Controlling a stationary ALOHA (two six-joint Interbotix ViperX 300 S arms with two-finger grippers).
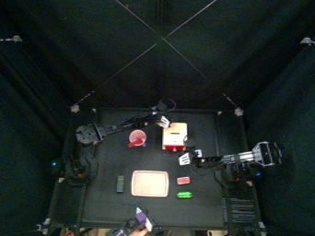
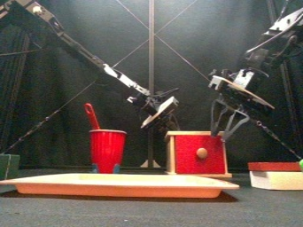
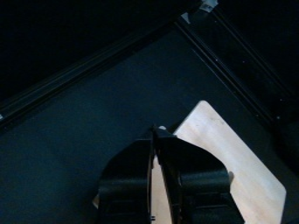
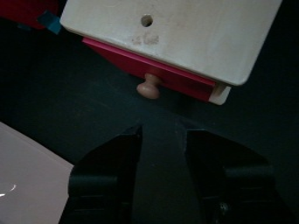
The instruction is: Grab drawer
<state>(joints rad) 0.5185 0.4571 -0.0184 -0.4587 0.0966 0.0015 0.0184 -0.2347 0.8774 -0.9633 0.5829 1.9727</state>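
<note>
The drawer [image 1: 176,135] is a cream-white box with a red front and a round knob [image 4: 149,87], standing mid-table beside a red cup. In the front view the drawer [image 2: 196,152] shows its red face. My left gripper [image 1: 164,117] reaches in from the back left, and in the left wrist view the left gripper [image 3: 158,133] has its jaws close together on the cream box's [image 3: 233,153] far corner. My right gripper [image 4: 163,131] hovers open just in front of the knob, touching nothing. In the front view the right gripper [image 2: 231,124] hangs above the box's right side.
A red cup [image 2: 106,149] with a stick in it stands left of the drawer. A flat pink tray [image 1: 150,182] lies near the front edge. A small red piece [image 1: 183,181] and a green piece [image 1: 185,194] lie to the tray's right.
</note>
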